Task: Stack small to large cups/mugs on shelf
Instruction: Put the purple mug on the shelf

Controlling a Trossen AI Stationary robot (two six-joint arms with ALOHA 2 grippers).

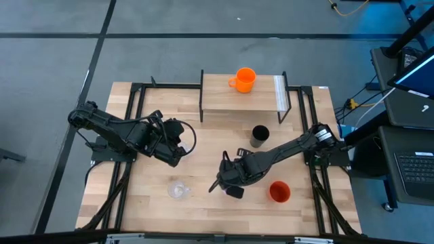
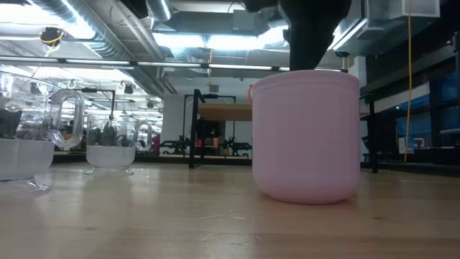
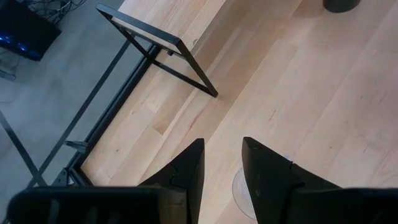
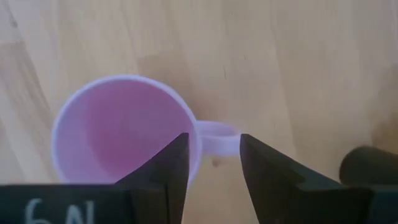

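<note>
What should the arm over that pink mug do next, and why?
Probably lower a little and close. The right gripper hangs open above the lilac mug, its fingers straddling the rim beside the handle, not yet gripping. Only the orange mug stands on the shelf.

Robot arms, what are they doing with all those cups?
They're putting cups on the shelf. So far only the orange mug stands there. The right gripper is open over the lilac mug, fingers either side of its handle. The left gripper hangs open. The black cup, red cup and clear glass wait on the table.
</note>
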